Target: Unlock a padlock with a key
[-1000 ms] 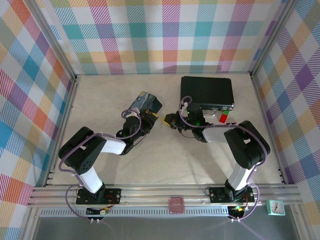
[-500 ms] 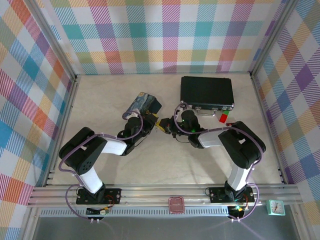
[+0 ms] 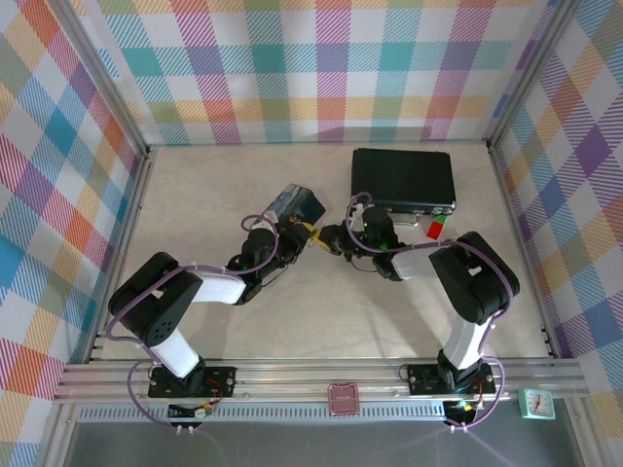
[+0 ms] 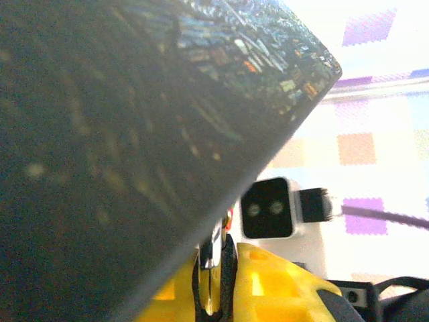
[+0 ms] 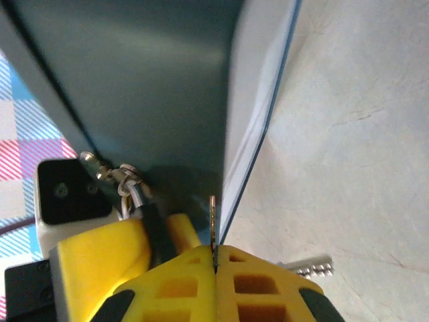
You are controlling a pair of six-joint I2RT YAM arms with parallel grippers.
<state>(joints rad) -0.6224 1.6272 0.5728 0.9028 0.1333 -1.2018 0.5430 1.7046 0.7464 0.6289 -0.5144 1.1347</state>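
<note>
Your left gripper (image 3: 298, 232) is closed on the padlock (image 4: 209, 285). In the left wrist view the small silvery and dark piece sits pinched between the yellow pads (image 4: 268, 285), right at the fingertips. The blue-and-yellow painted tin (image 3: 297, 202) lies tilted just beyond that gripper and looms close over its fingers; you cannot tell whether it touches them.

Your right gripper (image 3: 323, 238) faces the left one tip to tip, just beside it. Its jaws are pressed together on the key (image 5: 213, 225), whose thin blade stands edge-on out of the fingertips toward the padlock. A second toothed silvery piece (image 5: 310, 266) shows just to the right of those fingers. The flat black case (image 3: 403, 178) rests behind the right gripper, apart from it.
</note>
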